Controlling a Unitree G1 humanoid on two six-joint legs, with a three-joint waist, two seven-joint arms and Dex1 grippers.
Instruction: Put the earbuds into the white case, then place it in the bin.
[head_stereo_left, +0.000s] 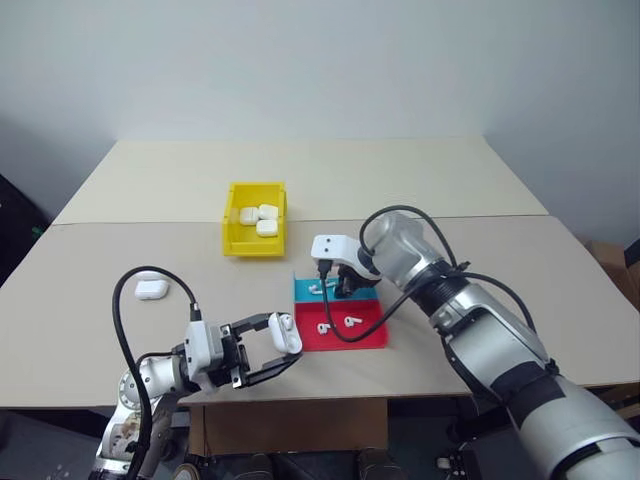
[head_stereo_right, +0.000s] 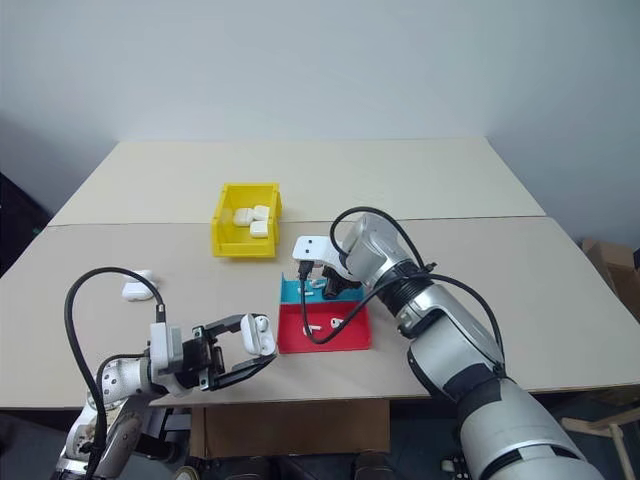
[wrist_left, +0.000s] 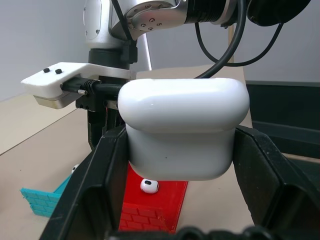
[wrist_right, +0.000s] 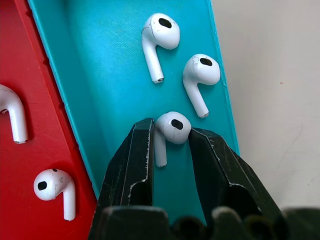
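Note the earbud (wrist_right: 170, 131) lying in the tray's blue section (wrist_right: 110, 75), between the right gripper (wrist_right: 170, 145) fingers, which are narrowed around its head. The right arm reaches down steeply. The earbud's stem runs along the fingers. The left gripper (head_stereo_left: 262, 352), roughly level, clamps the white case (head_stereo_left: 285, 332).

A bare lab or test room: a plain beige table (head_stereo_left: 420, 190) made of two tops pushed together stands against an empty pale wall (head_stereo_left: 320, 60). A cardboard box (head_stereo_left: 607, 262) sits on the floor at 3 o'clock, dark equipment (head_stereo_left: 15, 225) at 9 o'clock.
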